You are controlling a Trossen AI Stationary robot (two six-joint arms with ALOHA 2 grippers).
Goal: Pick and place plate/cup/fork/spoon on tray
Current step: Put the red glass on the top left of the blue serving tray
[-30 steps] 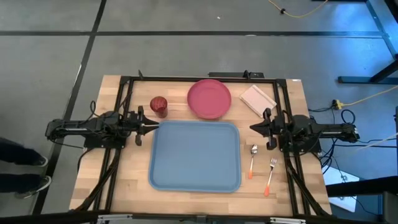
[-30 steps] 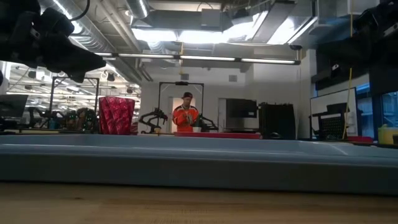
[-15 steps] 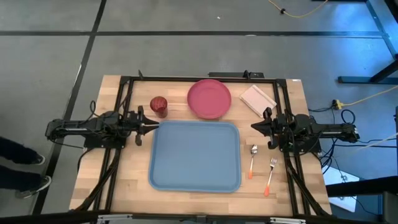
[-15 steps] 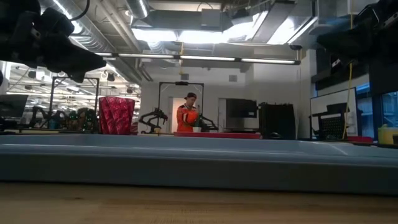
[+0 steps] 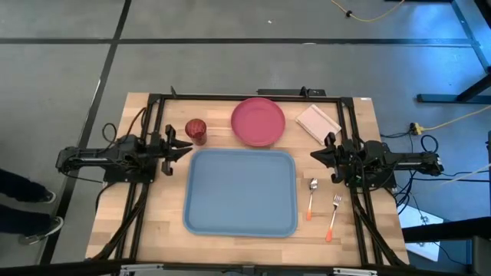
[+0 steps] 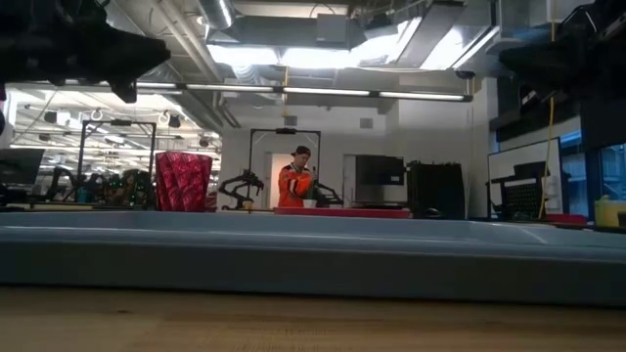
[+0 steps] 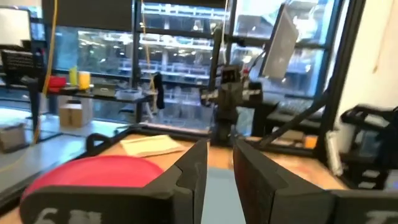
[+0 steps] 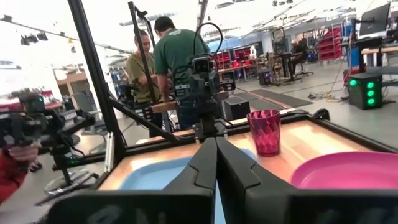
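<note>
The left claw (image 5: pixel 184 146) had swung toward the small maroon cup (image 5: pixel 196 130), fingers slightly apart. The right claw (image 5: pixel 314 156), fingers together, waited right of the empty light-blue rectangular plastic tray (image 5: pixel 239 192) on the counter (image 5: pixel 153 230).

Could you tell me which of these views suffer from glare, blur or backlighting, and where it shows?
Low view: ceiling lights blow out, the arms are dark silhouettes, and the near tray rim is soft. Left wrist view: bright windows backlight the scene; the left hand and plate look blurred. Right wrist view: the background is washed out, yet the cup reads clearly. High view: evenly lit.
</note>
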